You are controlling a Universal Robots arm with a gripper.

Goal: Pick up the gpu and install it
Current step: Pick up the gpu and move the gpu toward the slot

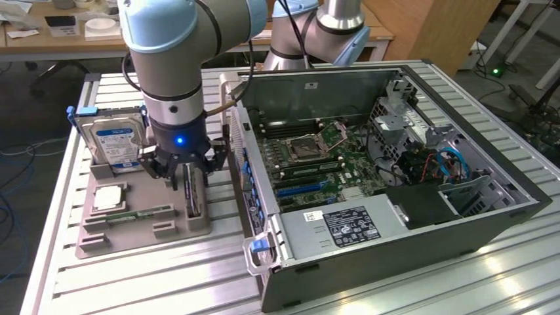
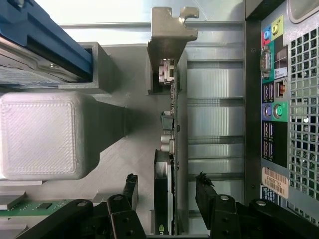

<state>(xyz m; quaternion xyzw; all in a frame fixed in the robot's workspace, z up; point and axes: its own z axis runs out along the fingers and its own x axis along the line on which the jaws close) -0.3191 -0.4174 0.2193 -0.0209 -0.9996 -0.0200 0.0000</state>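
Slatted aluminium bench (image 1: 131, 282), beside an open computer case (image 1: 490, 216): my gripper (image 1: 191, 178) hangs with its black fingers (image 2: 130, 186) spread wide, gripping nothing. Directly beneath it, between the two fingertips and clear of both, the gpu (image 2: 163, 199) stands on edge in a grey holder tray (image 1: 122, 239). It is a thin dark card, a narrow strip with a silver bracket (image 2: 169, 45) at the end farthest from my fingers.

Gpu (image 2: 168, 122): bare dull metal bracket. Tray (image 2: 40, 134): grey matt plastic (fine printed ridges). Counter (image 1: 149, 282): ribbed metal, soft sheen.
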